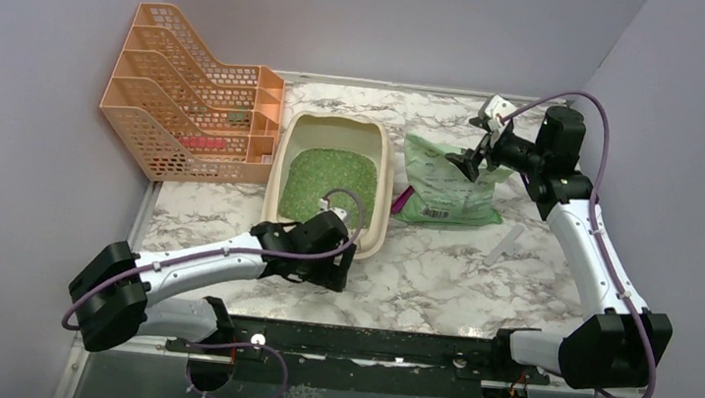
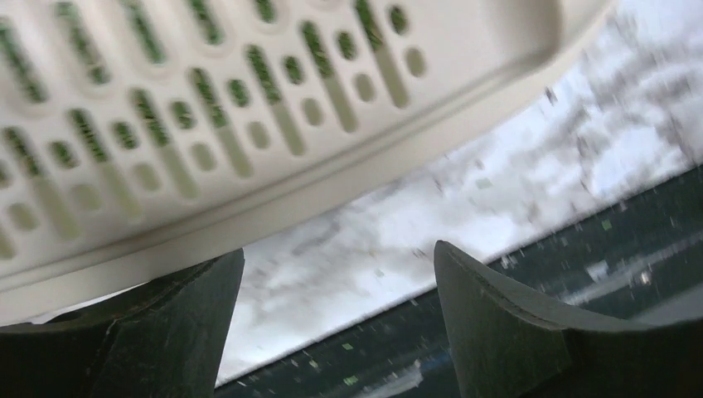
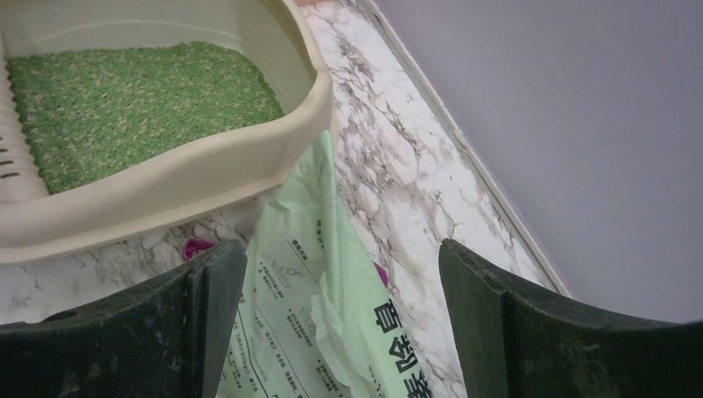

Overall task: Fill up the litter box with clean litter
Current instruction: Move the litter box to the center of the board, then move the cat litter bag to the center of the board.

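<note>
On the marbled worktop (image 1: 440, 268) the beige plastic rounded litter box (image 1: 336, 130) sits left of centre, its long axis running near to far. Bright green litter granules (image 1: 331, 177) already cover its floor. The soft translucent green bag (image 1: 449, 184) lies just right of it, directly beneath our right claw (image 3: 340, 265), which is released and empty. The left claw (image 2: 336, 274), also released, hangs by the box's near slotted lip. We cannot see the bag's mouth.
</note>
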Action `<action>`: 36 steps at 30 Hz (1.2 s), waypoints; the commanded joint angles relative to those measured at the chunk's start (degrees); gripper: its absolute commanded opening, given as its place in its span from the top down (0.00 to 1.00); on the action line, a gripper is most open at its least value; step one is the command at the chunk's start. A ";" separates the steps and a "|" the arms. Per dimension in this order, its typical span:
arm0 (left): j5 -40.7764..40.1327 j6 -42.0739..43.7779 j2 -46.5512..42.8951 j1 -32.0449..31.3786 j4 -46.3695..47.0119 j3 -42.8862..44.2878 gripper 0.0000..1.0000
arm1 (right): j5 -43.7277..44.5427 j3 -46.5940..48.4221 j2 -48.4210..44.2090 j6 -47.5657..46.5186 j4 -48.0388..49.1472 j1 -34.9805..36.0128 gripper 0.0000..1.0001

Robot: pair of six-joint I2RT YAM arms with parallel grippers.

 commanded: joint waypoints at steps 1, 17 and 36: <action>-2.73 11.53 0.80 10.24 5.88 2.79 0.15 | 2.38 0.67 -0.15 -1.92 -1.57 -0.10 0.09; 9.11 19.19 5.30 22.22 10.17 5.38 0.15 | 4.31 7.92 11.17 -15.65 -16.99 -0.09 0.07; 18.47 22.59 -2.67 22.22 4.70 16.09 0.18 | -0.03 9.58 16.39 -8.62 -21.36 0.33 0.99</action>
